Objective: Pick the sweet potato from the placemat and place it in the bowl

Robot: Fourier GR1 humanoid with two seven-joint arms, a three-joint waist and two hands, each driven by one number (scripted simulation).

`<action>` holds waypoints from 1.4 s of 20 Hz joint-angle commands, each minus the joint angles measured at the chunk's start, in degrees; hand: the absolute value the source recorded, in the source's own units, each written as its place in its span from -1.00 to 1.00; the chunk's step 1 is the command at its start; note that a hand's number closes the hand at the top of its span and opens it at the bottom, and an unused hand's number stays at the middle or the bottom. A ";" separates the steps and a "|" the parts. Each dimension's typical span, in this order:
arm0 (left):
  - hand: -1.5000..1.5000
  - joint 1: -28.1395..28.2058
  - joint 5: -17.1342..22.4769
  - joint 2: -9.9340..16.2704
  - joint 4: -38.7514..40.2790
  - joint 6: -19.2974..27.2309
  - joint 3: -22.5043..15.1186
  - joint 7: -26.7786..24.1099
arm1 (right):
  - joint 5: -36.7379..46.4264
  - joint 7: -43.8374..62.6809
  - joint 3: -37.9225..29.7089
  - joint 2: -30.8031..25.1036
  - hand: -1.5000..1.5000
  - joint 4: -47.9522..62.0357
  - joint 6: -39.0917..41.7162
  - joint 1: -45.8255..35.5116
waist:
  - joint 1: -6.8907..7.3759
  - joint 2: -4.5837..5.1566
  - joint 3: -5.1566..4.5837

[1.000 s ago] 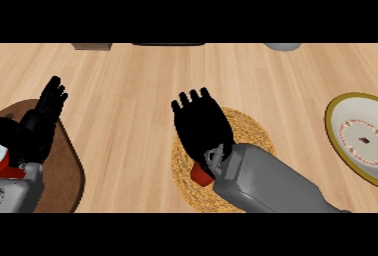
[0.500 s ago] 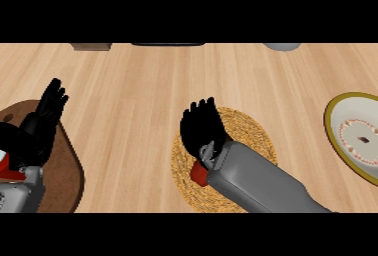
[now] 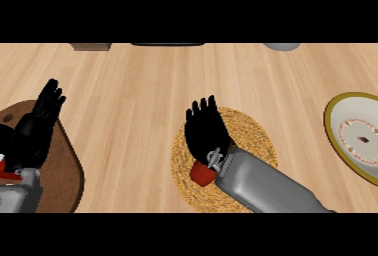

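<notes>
No sight of the sweet potato anywhere on the counter (image 3: 140, 95); possibly hidden under the right hand (image 3: 205, 129), but impossible to tell. Lying flat over the round woven placemat (image 3: 255, 137), that hand, black, palm down, covering the mat's left half. Fingers (image 3: 212, 107) straight and only slightly fanned, tips pointing toward the counter's far edge and reaching just past the mat's far rim. Nothing visibly held between them; whether anything sits beneath the palm cannot be told. Behind the hand, a small red piece at the wrist, then the grey forearm (image 3: 258, 185) slanting across the mat's near right part down to the near edge.

Mat itself around the middle of the counter's near side.

Well apart to the right, at the counter's right edge, the bowl (image 3: 334, 131): yellow rim, white inside with a reddish ring, partly cut off by the view.

At the left edge near the near corner, a dark brown board (image 3: 65, 170), and above it the left hand (image 3: 40, 120), open, fingers straight and close together, pointing up toward the far edge, holding nothing.

Along the far edge, cut off by the view: a brown box (image 3: 92, 46) toward the left, a dark object (image 3: 168, 44) near the middle, a grey round thing (image 3: 282, 46) toward the right.
</notes>
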 commanded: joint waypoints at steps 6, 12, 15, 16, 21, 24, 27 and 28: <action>0.00 -2.11 -1.86 -0.60 -0.93 -1.47 2.28 3.08 | 6.07 -2.83 -0.76 1.37 -1.00 4.04 -3.34 6.75 | -0.24 0.00 0.01; 0.00 2.13 -1.92 -2.00 -0.26 -4.34 4.52 -2.08 | 10.64 -7.26 -3.12 1.75 -1.00 9.79 -7.72 7.05 | 0.09 0.03 0.00; 0.00 2.68 -3.07 -2.42 -2.04 -5.08 4.73 -0.40 | 13.18 -7.42 -4.20 2.52 -1.00 6.99 -5.82 8.11 | 0.00 -0.02 0.00; 0.00 0.29 -4.63 -4.15 2.91 -3.33 4.55 -2.18 | 13.19 -8.41 -5.79 2.24 -1.00 7.70 -6.68 7.37 | -0.15 0.03 -0.01; 0.00 -2.43 -6.20 -6.80 3.99 -2.41 3.54 -0.88 | 16.25 -11.89 -6.72 1.27 -1.00 11.79 -9.29 7.71 | -0.28 0.05 -0.01; 0.00 -1.70 -4.03 -4.31 1.13 -4.74 6.24 0.30 | 15.28 -11.23 -9.82 7.71 1.00 20.98 -8.69 4.46 | 0.25 0.10 0.00; 0.00 -0.85 -5.58 -5.05 -0.99 -4.80 4.76 1.89 | 14.64 -12.44 -6.27 7.93 1.00 20.79 -10.21 5.29 | 0.35 0.06 0.00; 0.00 -1.88 -4.27 -3.21 1.32 -6.72 6.86 0.38 | 16.73 -17.33 -8.19 6.22 1.00 25.75 -15.87 4.86 | 0.29 0.16 0.00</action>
